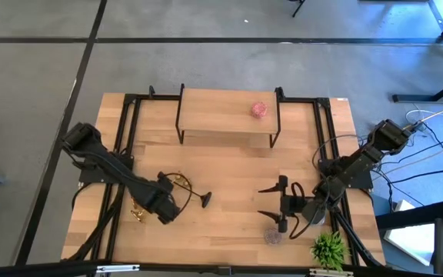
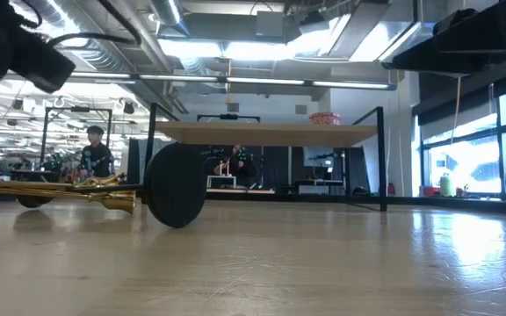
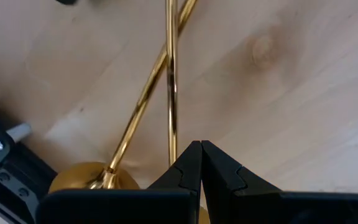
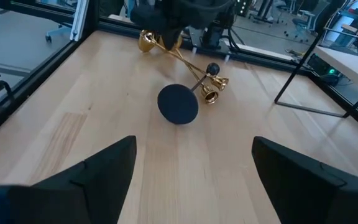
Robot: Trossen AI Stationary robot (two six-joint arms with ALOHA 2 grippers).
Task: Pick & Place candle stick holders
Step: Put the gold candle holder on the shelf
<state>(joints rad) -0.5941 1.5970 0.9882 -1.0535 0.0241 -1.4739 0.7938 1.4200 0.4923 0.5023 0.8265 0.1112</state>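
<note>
Two gold candle stick holders [image 4: 185,61] lie crossed on the table at near left, their cups [image 2: 119,202] side by side. The black holder [image 4: 178,103] lies beside them on its base rim [image 2: 176,186] and its cup. My left gripper [image 3: 201,155] is shut, just over one gold stem [image 3: 171,93] near its base; the other gold stem [image 3: 143,99] crosses it. My right gripper [image 1: 278,203] is open and empty at near right, pointing toward the holders. My left gripper's shut fingers [image 3: 185,168] stand over the gold stem's base end [image 3: 172,152], which runs under one finger rather than between the two. Whether the finger touches the stem, I cannot tell.
A raised wooden shelf [image 1: 225,115] on black legs stands at the far middle, with a pink thing [image 1: 260,109] on it. A green leafy plant [image 1: 329,248] and a small greyish thing [image 1: 273,235] are at near right. People show in the room behind.
</note>
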